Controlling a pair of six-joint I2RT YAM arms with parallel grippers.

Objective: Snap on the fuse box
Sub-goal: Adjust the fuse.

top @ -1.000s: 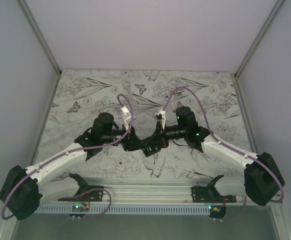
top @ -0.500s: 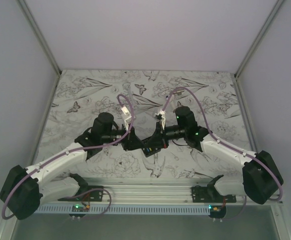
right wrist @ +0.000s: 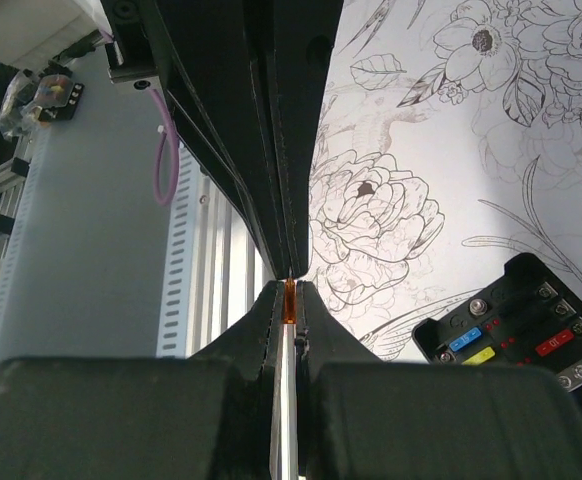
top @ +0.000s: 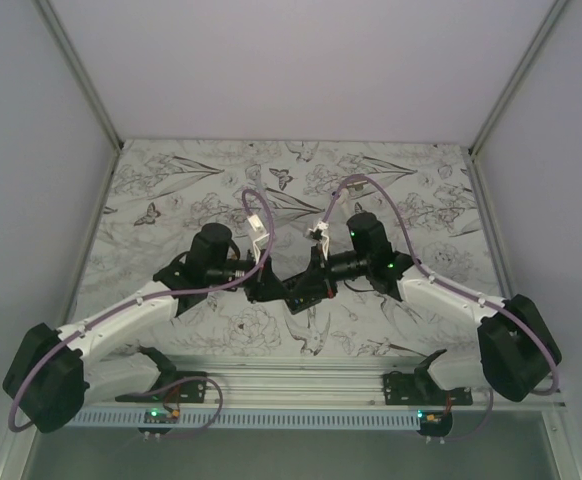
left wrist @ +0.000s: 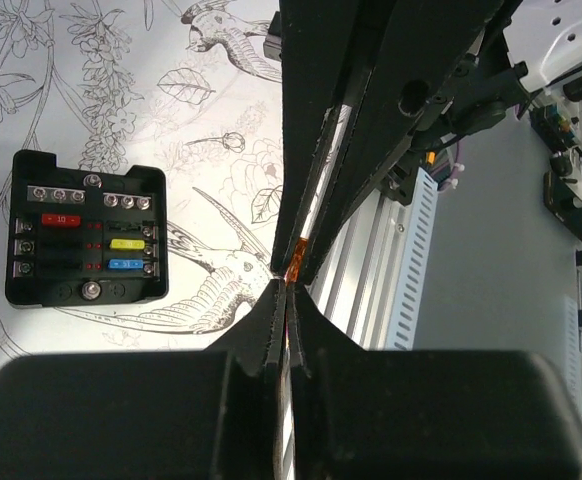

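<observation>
On your left, the left arm (top: pixel 111 320) reaches from the near edge of the bench (top: pixel 171 190) toward the middle. The left gripper (left wrist: pixel 282 292) has its jaws clenched, and their tips meet the tips of the other gripper above the bench. In the narrow slit of the jaws you can see a small orange fuse (right wrist: pixel 287 390), visible only by its edge. It sits just where the two pairs of tips meet. Both pairs of jaws are grasping it, one from each end. In the middle, from the top camera, the fuse box (left wrist: pixel 86 228) is mostly hidden under the meeting grippers. The wrist cameras show it better. It lies flat on the flowered bench with its face up, black and almost square, with a row of small screws at one side. One red fuse, one yellow fuse and one blue fuse stand in its rows. It lies apart from both pairs of jaws, and no finger touches it. Beside the jaws, at the near edge of the bench, runs a silver rail (left wrist: pixel 371 270). On your right, the right arm (top: pixel 451 295) comes in toward the same middle place. The right gripper (right wrist: pixel 289 284) is also clenched on the orange fuse, and a purple cable (right wrist: pixel 161 160) hangs near the rail.
</observation>
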